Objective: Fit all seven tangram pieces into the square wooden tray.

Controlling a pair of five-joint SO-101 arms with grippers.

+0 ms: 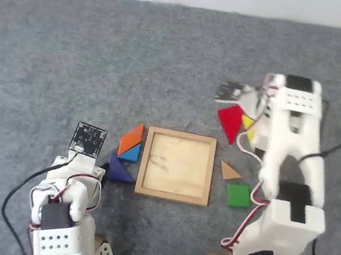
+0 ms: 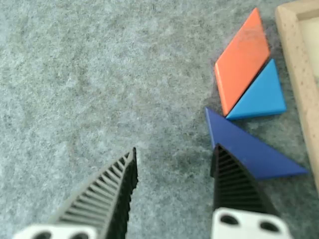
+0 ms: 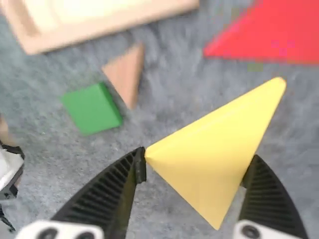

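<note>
Right gripper jaws pinched the yellow triangle over the grey bench, near the red triangle. Left gripper jaws stood spread, one tip over the dark blue triangle. Orange parallelogram and light blue triangle lay touching, just beside the square wooden tray on the left arm's side. Tan triangle and green square lay on the tray's opposite side.

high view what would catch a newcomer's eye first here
The wooden tray in the middle of the high view stands out first, with nothing in it. Next comes the yellow triangle held in the right gripper, just beside a big red triangle.
</note>
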